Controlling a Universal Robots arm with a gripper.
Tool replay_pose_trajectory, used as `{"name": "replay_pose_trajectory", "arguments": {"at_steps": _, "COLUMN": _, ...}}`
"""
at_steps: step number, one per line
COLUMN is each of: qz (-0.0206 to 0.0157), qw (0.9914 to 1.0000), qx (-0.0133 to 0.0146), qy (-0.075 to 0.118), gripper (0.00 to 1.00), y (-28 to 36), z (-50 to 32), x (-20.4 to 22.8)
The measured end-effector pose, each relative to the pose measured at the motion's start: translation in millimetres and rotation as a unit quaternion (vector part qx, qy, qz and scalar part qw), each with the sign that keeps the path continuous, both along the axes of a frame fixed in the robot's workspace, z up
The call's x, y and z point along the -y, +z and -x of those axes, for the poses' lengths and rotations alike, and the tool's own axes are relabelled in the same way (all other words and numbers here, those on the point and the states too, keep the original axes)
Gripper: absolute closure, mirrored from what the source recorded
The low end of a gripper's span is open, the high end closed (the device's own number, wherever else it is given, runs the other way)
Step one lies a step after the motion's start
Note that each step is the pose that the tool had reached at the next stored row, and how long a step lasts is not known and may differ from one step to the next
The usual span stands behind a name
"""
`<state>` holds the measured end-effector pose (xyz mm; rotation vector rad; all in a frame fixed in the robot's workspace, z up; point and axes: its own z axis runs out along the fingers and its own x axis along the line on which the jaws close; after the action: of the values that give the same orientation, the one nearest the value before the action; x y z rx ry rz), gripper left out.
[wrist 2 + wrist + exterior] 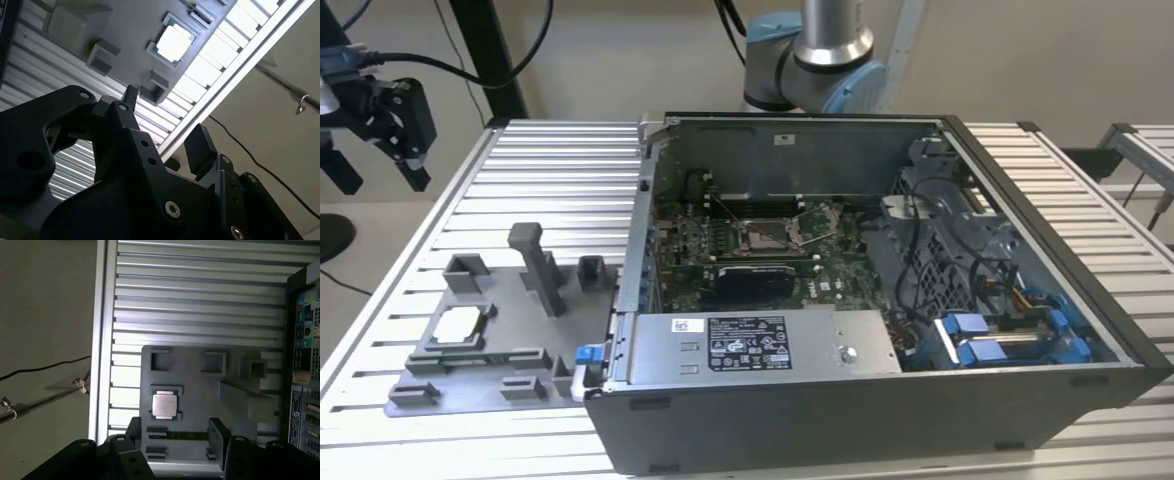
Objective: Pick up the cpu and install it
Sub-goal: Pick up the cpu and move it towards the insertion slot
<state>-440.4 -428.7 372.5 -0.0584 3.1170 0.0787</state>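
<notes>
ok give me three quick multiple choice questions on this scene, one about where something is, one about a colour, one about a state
1. Where is the cpu?
A. inside the computer case
B. in a pocket of the grey tray
C. held in the claw

2. What colour is the cpu's top?
A. silvery-white
B. blue
C. black

3. What state is the claw in?
A. shut on the cpu
B. shut on the tray
C. open and empty

Answers:
1 B: in the exterior view the cpu lies in the tray, outside the computer case.
2 A: both wrist views show a pale, silvery metal top.
3 C: in both wrist views the fingers stand apart with nothing between them, and the cpu lies beyond them.
</notes>
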Motion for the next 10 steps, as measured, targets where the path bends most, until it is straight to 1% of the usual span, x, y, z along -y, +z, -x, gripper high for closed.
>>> {"name": "replay_pose_trajectory", "arguments": {"at_steps": 10, "qz": 0.0, "qw": 1.0, "qx": 0.0, "qy": 0.0, "gripper": 0.0, "y": -13.2, "z": 0.0, "x": 0.0}}
